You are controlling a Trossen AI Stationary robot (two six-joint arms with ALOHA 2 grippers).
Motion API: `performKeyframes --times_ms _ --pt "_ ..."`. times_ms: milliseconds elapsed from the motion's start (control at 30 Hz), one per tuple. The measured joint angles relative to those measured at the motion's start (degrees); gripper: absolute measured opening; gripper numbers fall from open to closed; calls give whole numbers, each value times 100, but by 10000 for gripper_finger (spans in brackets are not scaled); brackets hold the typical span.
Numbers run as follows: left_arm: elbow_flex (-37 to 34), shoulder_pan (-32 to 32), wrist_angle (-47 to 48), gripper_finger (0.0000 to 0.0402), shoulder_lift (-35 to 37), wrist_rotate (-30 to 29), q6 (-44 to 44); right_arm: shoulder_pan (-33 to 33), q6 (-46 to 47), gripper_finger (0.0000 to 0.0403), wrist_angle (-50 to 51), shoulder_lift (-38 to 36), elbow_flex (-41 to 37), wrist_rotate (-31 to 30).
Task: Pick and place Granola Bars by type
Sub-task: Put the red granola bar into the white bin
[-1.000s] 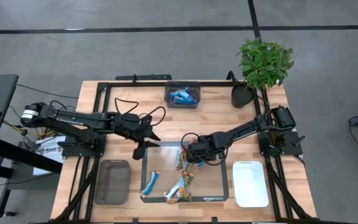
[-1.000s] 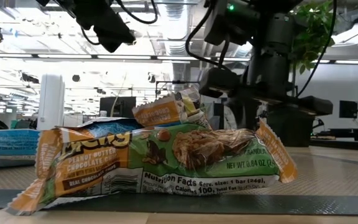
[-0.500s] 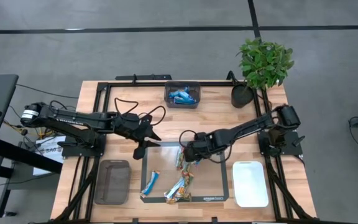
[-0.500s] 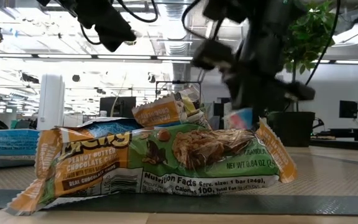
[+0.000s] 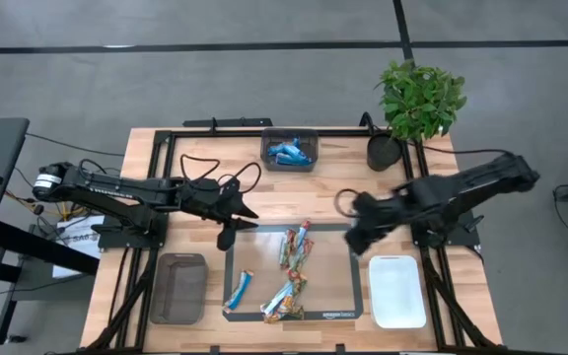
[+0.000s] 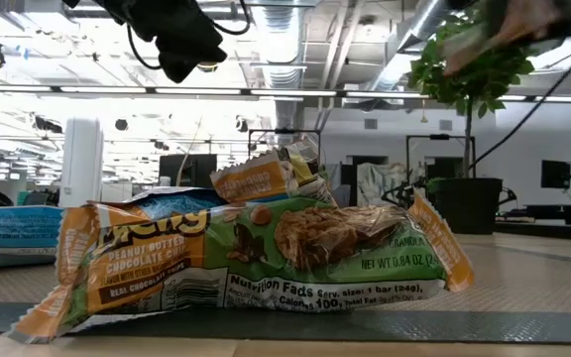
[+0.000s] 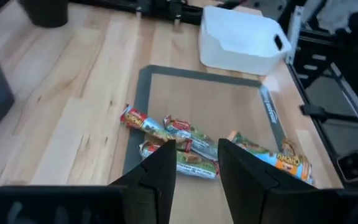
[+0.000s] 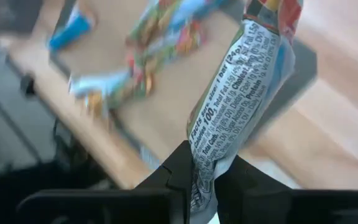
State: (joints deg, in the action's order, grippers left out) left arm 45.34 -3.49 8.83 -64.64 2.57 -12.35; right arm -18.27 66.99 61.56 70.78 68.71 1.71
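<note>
The right tool is clamped shut on the tail end of one granola bar, which hangs out long and free beyond the fingers — so thin a pinch could let the slick wrapper slide or swing loose during the carry, dropping it short of the white tray. In the high view that tool hovers at the mat's right edge, just beside the white tray. The left tool waits over the mat's upper-left corner, fingers a little apart and holding nothing. The remaining bars lie on the mat (blue ones already sit in the dark bin), well apart from the right tool.
</note>
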Motion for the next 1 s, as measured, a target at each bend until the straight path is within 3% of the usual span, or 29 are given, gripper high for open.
performKeyframes --times_ms 133,300,467,667,900,1000 --pt "1 0 -344 110 -1 -112 -163 -495 -314 35 401 -636 2 609" --pt "23 -2 -1081 110 -213 61 277 -1219 -803 35 1079 -869 -2 1019" --pt "684 -4 -484 110 -798 23 388 -1886 -1125 36 1908 -546 -4 976" --pt "1847 -11 57 110 -1605 18 583 -2408 -1337 36 2038 20 -9 852" --pt "2637 -145 118 110 -2140 993 972 -2822 -1349 39 1564 419 -9 869" --pt "2769 -227 187 110 -2181 1048 1034 -2906 -1349 43 1293 498 -9 881"
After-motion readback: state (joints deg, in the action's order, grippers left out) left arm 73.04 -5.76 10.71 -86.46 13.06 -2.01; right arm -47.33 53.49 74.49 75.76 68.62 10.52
